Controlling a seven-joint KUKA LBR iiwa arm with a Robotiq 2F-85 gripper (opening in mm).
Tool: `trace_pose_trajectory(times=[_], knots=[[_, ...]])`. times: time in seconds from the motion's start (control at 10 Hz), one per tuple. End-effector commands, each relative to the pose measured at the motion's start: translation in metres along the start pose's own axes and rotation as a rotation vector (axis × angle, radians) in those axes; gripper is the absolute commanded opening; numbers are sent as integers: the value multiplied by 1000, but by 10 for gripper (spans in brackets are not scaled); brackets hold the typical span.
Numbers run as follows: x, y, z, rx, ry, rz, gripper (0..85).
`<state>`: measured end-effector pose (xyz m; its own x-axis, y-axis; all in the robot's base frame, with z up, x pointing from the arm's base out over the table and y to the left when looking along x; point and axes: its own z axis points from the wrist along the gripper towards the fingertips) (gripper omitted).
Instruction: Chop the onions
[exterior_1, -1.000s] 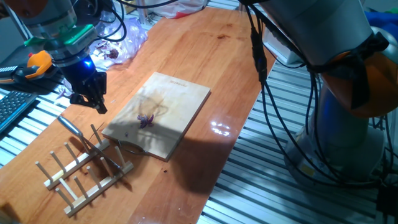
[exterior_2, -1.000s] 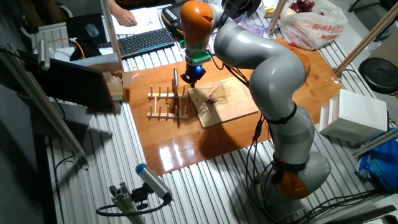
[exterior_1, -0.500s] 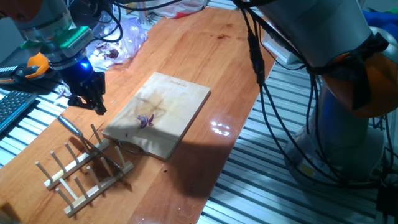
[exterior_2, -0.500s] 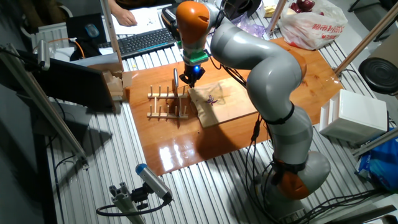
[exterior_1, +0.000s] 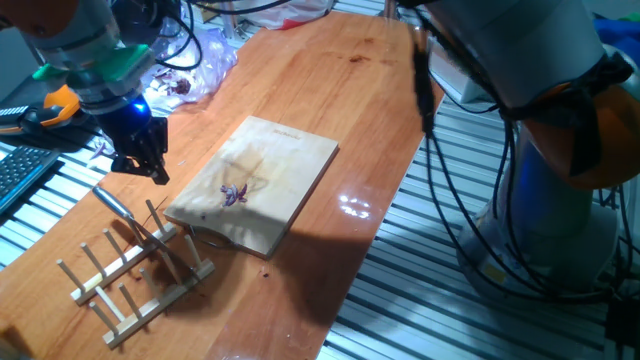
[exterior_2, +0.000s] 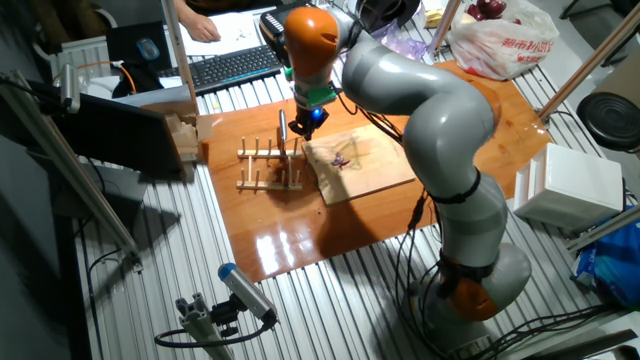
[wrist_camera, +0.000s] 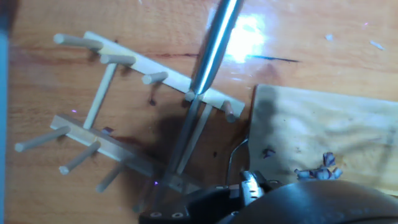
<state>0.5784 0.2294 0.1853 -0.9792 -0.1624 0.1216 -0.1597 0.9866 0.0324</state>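
Note:
The onions (exterior_1: 235, 194) are a few small purple bits on the wooden board (exterior_1: 290, 155), also seen in the other fixed view as onions (exterior_2: 342, 160) on the board (exterior_2: 375, 170) and at the hand view's lower right as onions (wrist_camera: 320, 168). A knife with a metal handle (exterior_1: 113, 200) leans in the wooden peg rack (exterior_1: 135, 270). My gripper (exterior_1: 148, 168) hangs just above that handle, left of the board, and is shut with nothing in it. The hand view shows the handle (wrist_camera: 214, 46) over the rack (wrist_camera: 109, 87); the fingertips are hidden there.
A clear plastic bag of onion scraps (exterior_1: 190, 65) lies at the table's far left corner. A keyboard (exterior_2: 230, 65) and an orange-handled tool (exterior_1: 55, 105) sit beyond the table edge. A white shopping bag (exterior_2: 500, 40) and a white box (exterior_2: 570, 185) stand off the table.
My gripper has stayed above the knife handle and the arm's upper links have swung. Knife, rack, board and onions stay in place.

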Motion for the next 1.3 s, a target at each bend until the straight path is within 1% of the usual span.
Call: trace_pose_trajectory(times=[0.0, 0.1, 0.2, 0.3, 0.4, 0.5, 0.6, 0.7, 0.8, 1.0, 1.1, 1.2], knots=[[1, -1, 0, -13, 17, 23, 0], [0, 0, 0, 15, -12, 0, 170], [0, 3, 1, 25, -134, -66, 0], [3, -2, -1, 20, -151, -65, 0], [8, -9, -4, -14, -162, -54, 0], [10, -10, -5, -14, -168, -45, 170], [10, -7, -4, 0, -165, -35, 170], [10, -7, -4, 7, -161, -33, 0], [12, -8, -5, 12, -163, -25, 0], [17, -13, -5, 70, -170, 46, 0], [17, -20, -3, 53, -168, 76, 0], [18, -26, -1, 28, -159, 103, 0]])
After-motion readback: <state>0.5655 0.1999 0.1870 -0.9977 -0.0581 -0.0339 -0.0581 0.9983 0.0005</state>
